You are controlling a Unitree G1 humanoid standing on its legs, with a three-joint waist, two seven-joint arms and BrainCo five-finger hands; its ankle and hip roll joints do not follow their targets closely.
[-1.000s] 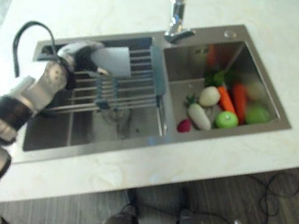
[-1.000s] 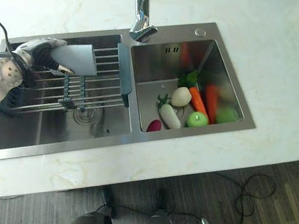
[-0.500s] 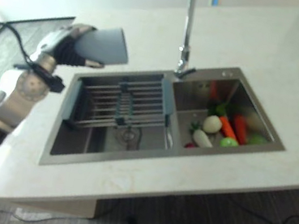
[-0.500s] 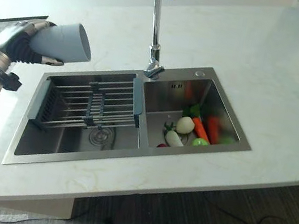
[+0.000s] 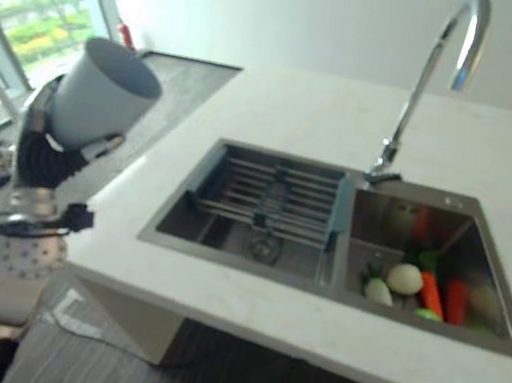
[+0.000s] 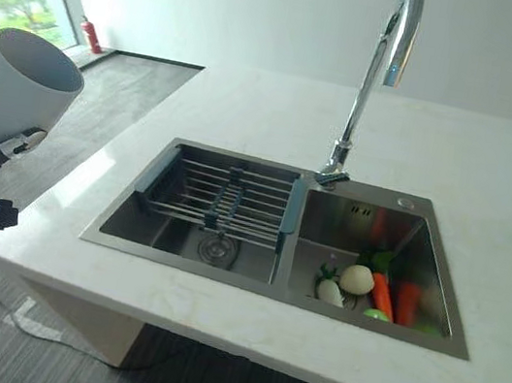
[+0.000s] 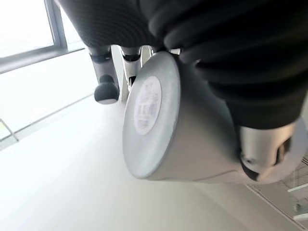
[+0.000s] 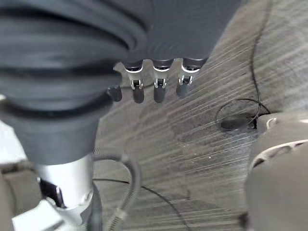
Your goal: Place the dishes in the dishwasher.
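A light grey cup (image 5: pixel 105 97) is held high to the left of the counter, past its left edge, with its mouth up and tilted toward the sink. My left hand (image 5: pixel 44 154) is shut on its lower part from below. In the left wrist view the cup's base (image 7: pixel 150 115) faces the camera, with the fingers (image 7: pixel 106 81) curled round its wall. My right hand (image 8: pixel 155 83) hangs over the grey floor with its fingers relaxed and nothing in them.
A steel double sink (image 5: pixel 244 252) is set in the white counter (image 5: pixel 299 110). A wire rack (image 5: pixel 273 194) spans the left basin. Carrots, a green fruit and white vegetables (image 5: pixel 417 285) lie in the right basin. A tall faucet (image 5: pixel 431 75) rises behind the divider.
My left hand has lifted the cup off the rack in the left basin and carried it left, out past the counter's edge. The head camera has swung as well.
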